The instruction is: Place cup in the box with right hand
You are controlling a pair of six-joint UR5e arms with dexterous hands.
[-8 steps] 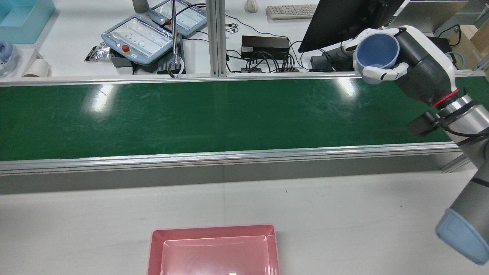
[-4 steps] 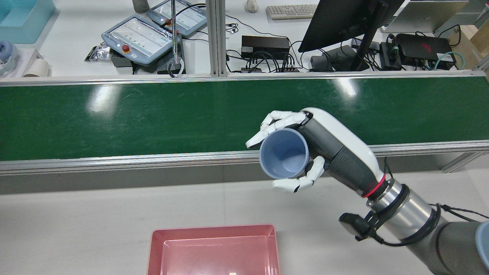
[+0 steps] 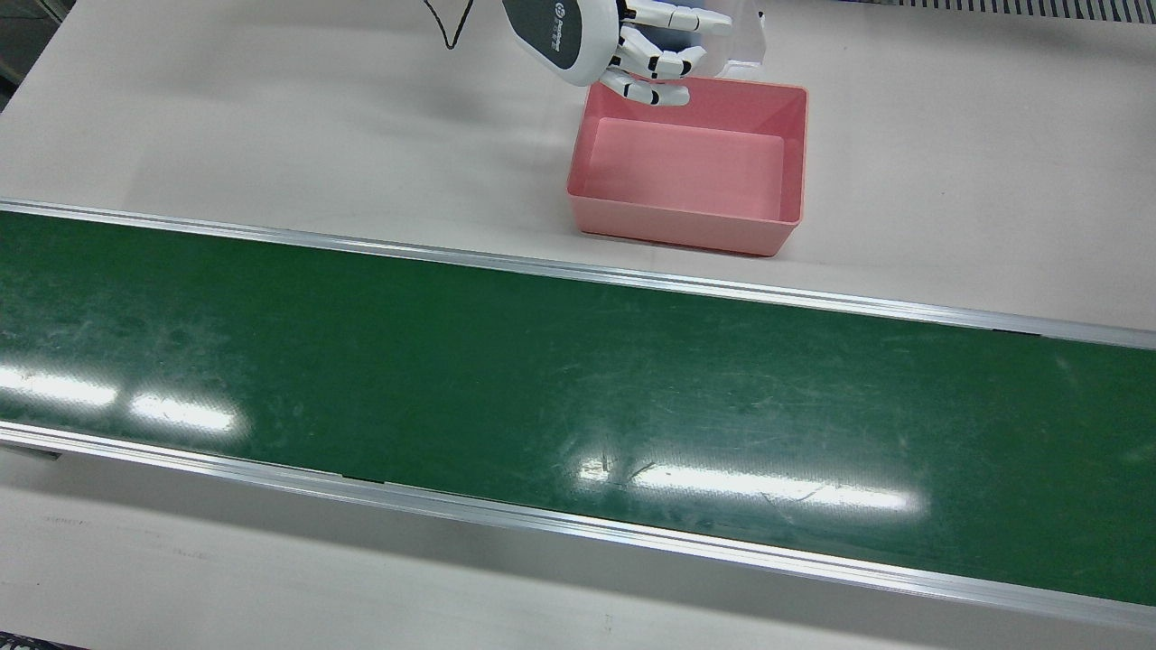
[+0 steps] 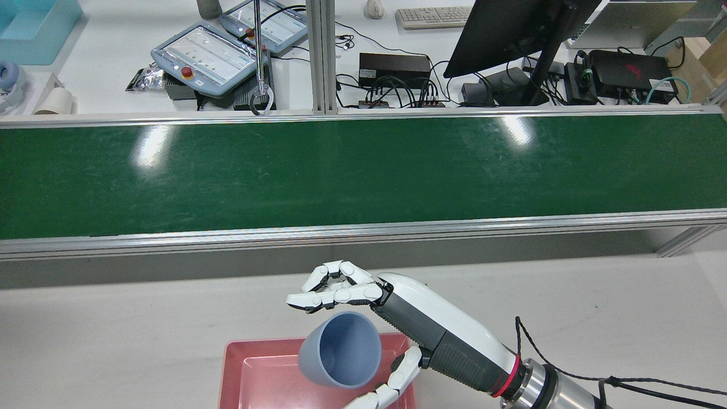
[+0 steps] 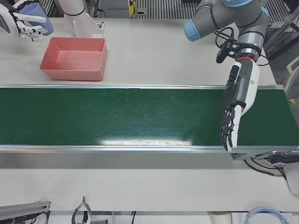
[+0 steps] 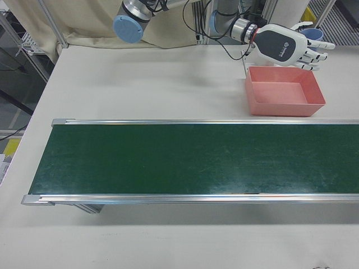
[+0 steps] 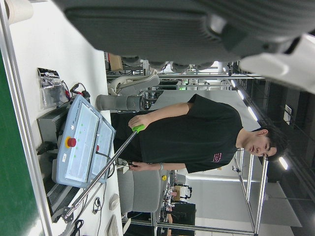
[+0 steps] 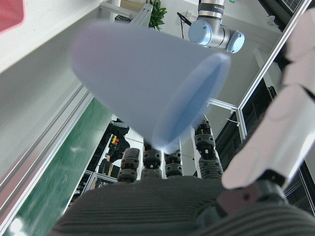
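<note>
Half a second ago I was carrying the cup (image 4: pixel 339 349) low over the near rail of the belt (image 4: pixel 341 170), and a second ago it was high beyond the belt's far edge. Now I am holding the right hand (image 4: pixel 392 321) right above the box (image 4: pixel 232 369), at its robot-side right corner. The fingers (image 4: pixel 335 291) are spreading open, and in the rear view a gap is showing between them and the cup's rim, with the thumb hanging off to the side. The cup is tilting, mouth toward the rear camera, just over the box's right half, and it is smearing in the right hand view. So I am reading this as the release itself: the cup looks to be leaving the hand and dropping toward the box, though I cannot tell whether some finger behind it is touching it. If it is falling tilted like this, it may be landing on its side or clipping the box's right wall. The left hand (image 5: pixel 232 109) is hanging well away from the box, over the belt's far end, with straight fingers holding nothing. The box is sitting on a pale table (image 4: pixel 142 318), with nothing lying inside. Beyond the belt from the box, a desk is carrying teach pendants (image 4: pixel 204 57), a monitor (image 4: pixel 500 28) and cables, and a person (image 7: pixel 197 132) is standing there.
</note>
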